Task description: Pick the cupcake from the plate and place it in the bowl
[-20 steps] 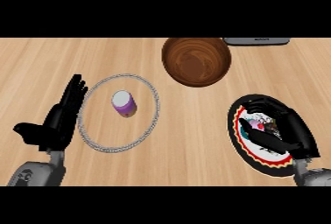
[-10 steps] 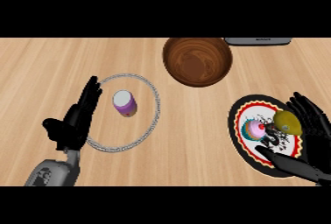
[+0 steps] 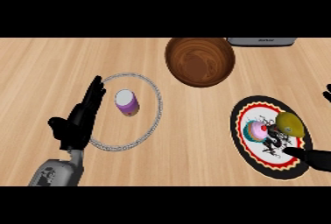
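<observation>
Fingers: right hand (image 3: 315, 157) mostly out of view at the right edge; one dark part lies over the lower right rim of the patterned plate (image 3: 241, 131), a fingertip shows higher up. Cannot tell whether these fingers are released or clenched. Nothing seen in the grasp.

Left hand (image 3: 79, 120): fingers straight, released, resting along the left side of a glass plate (image 3: 156, 114) that carries a purple cup (image 3: 127, 102).

Cupcake (image 3: 258, 130) sits on the patterned plate, pink with a red top, a yellow fruit (image 3: 291, 124) just beside it on the right.

Wooden bowl (image 3: 199, 61) stands apart, up and left of that plate, on the bench (image 3: 194, 148).

Step in hand, judged: reach and grasp. Come in on the cupcake's free left and near sides, keep clear of the fruit, close round the base rather than the frosting, lift straight before moving to the bowl.
</observation>
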Tool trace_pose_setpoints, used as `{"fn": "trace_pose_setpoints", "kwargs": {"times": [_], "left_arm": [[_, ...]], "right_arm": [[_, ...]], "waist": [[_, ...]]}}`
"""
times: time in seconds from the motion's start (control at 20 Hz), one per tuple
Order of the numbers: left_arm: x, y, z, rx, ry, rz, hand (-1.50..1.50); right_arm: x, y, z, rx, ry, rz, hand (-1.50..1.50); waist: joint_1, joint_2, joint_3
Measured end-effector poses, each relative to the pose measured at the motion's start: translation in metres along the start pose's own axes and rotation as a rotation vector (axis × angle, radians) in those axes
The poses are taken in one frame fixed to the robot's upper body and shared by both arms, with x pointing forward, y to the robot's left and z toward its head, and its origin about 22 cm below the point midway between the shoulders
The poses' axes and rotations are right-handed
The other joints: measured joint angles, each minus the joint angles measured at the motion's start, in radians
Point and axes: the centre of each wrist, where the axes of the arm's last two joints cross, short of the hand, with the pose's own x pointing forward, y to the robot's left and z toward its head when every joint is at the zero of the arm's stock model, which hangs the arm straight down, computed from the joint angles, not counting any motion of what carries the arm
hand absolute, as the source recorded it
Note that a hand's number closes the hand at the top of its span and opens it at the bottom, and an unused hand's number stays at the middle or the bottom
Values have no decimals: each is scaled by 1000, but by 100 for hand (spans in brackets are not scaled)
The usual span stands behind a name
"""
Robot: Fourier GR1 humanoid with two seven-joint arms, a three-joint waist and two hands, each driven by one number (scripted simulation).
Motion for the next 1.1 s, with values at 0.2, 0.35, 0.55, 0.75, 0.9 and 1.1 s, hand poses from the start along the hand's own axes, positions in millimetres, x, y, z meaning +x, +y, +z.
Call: {"fn": "trace_pose_setpoints", "kwargs": {"times": [0.2,0.35,0.55,0.75,0.9,1.1], "left_arm": [[2,-3,-1,0,-2,-6,0],[0,-2,4,-5,2,-7,0],[-2,1,4,-1,-3,-7,0],[-2,0,-1,3,-1,1,0],[-6,3,-2,0,-2,0,0],[-1,0,3,2,-4,-1,0]], "right_arm": [[11,-6,-10,78,121,55,-150],[16,-1,-19,141,202,88,-150],[11,4,-27,208,299,136,-150],[-8,12,-28,267,342,148,-150],[-22,12,-24,287,341,132,-150],[-29,10,-19,292,332,98,-150]], "waist": [[3,1,0],[8,1,0],[7,1,0],[4,1,1],[2,1,1],[1,1,1]]}}
